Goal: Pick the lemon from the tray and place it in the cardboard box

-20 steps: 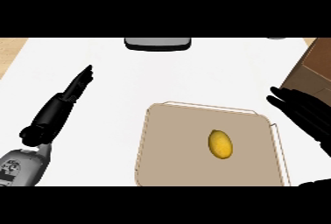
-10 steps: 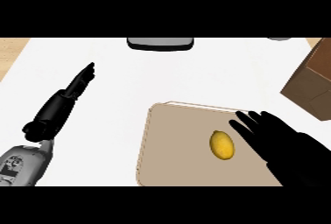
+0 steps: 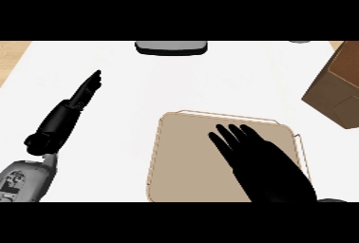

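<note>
A tan tray (image 3: 184,156) lies on the white counter at lower centre. My right hand (image 3: 258,159) lies over the tray's middle with its fingers straight and spread, pointing up and left. It covers the spot where the lemon lay, so the lemon is hidden. The brown cardboard box (image 3: 338,88) stands at the right edge, beyond the tray's far right corner. My left hand (image 3: 73,107) rests open on the counter at the left, fingers straight and pointing away.
A grey, dark-edged object (image 3: 171,47) sits at the counter's far edge, top centre. A strip of wood surface (image 3: 11,57) shows at the upper left. White counter (image 3: 210,80) lies between the tray, the box and the far edge.
My right hand has moved left from the tray's right rim over the tray's middle and now covers the lemon. The left hand has stayed in place.
</note>
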{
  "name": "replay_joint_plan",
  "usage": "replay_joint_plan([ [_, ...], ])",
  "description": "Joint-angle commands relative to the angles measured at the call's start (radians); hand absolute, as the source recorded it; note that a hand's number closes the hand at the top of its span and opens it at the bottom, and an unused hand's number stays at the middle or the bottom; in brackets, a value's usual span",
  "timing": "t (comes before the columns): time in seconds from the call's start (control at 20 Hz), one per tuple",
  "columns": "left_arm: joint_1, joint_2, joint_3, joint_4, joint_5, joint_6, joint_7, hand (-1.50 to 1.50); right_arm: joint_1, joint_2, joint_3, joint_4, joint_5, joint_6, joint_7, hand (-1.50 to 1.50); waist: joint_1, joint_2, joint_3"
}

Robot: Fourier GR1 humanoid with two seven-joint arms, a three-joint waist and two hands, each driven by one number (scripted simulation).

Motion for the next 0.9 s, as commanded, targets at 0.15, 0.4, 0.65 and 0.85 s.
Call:
replay_joint_plan([
  [0.15,0.021,0.004,0.028,-0.014,-0.002,-0.025,-0.004,0.00,0.004,0.066,0.078,0.091,0.130,0.063,0.118,-1.50,-0.010,-0.001,0.001],
  [0.4,0.047,-0.062,-0.018,-0.043,-0.075,0.023,0.010,0.00,0.032,0.139,0.086,0.155,0.247,0.032,0.079,-1.50,-0.009,-0.001,0.002],
  [0.65,0.030,-0.058,0.019,-0.042,-0.077,-0.006,0.027,0.00,0.071,0.180,0.071,0.201,0.313,0.072,0.045,-1.50,-0.011,-0.001,0.002],
  [0.85,0.007,-0.044,0.075,0.049,-0.071,-0.041,-0.046,0.00,0.064,0.180,0.029,0.323,0.376,0.044,-0.073,-1.50,-0.010,0.003,0.002],
])
